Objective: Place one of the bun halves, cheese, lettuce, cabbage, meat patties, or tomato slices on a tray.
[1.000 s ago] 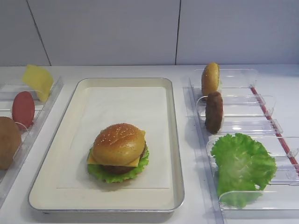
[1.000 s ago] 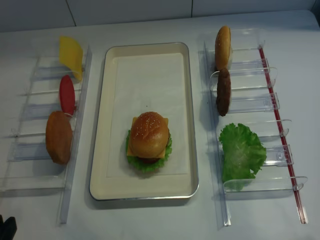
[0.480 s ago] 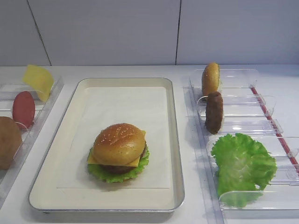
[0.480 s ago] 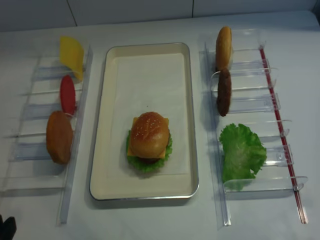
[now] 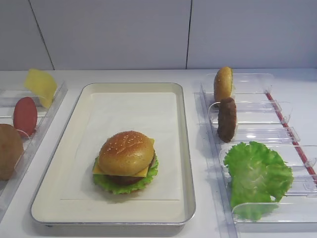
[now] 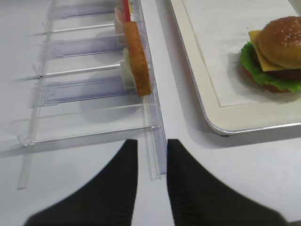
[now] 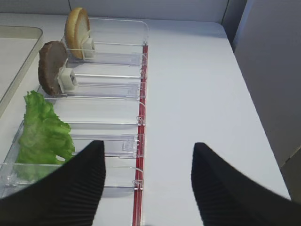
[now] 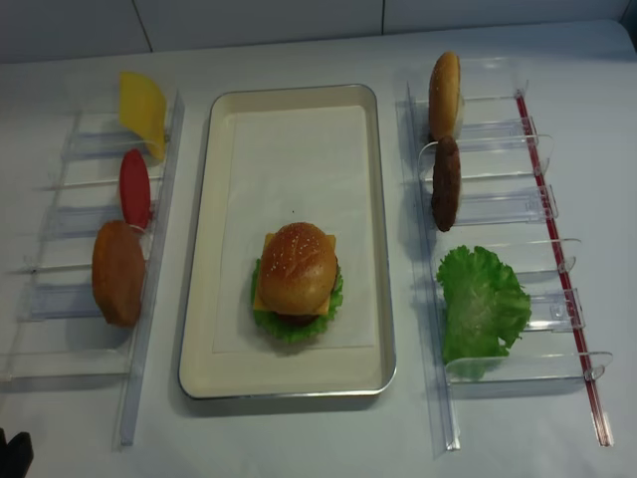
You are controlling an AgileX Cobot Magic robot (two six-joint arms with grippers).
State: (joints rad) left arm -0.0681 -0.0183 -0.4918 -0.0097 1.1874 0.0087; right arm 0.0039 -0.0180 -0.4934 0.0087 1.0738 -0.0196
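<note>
The white worktop (image 8: 299, 438) carries a tray (image 8: 214, 249) with a finished burger (image 8: 297, 281) at frame centre. My right pincer (image 7: 148, 188) hangs spread and empty, my left pincer (image 6: 151, 181) nearly pressed together; I'd keep both clear of the stack.

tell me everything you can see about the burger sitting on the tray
The burger is a stack lying flat in the near half of the tray, on the white paper liner. On top sits a domed golden-brown bun half speckled with pale sesame seeds. Under it a yellow cheese square pokes out at the corners, then a dark brown patty, then ruffled green lettuce spreading past the bun's edge. It looks glossy, like plastic. No gripper touches it.
</note>
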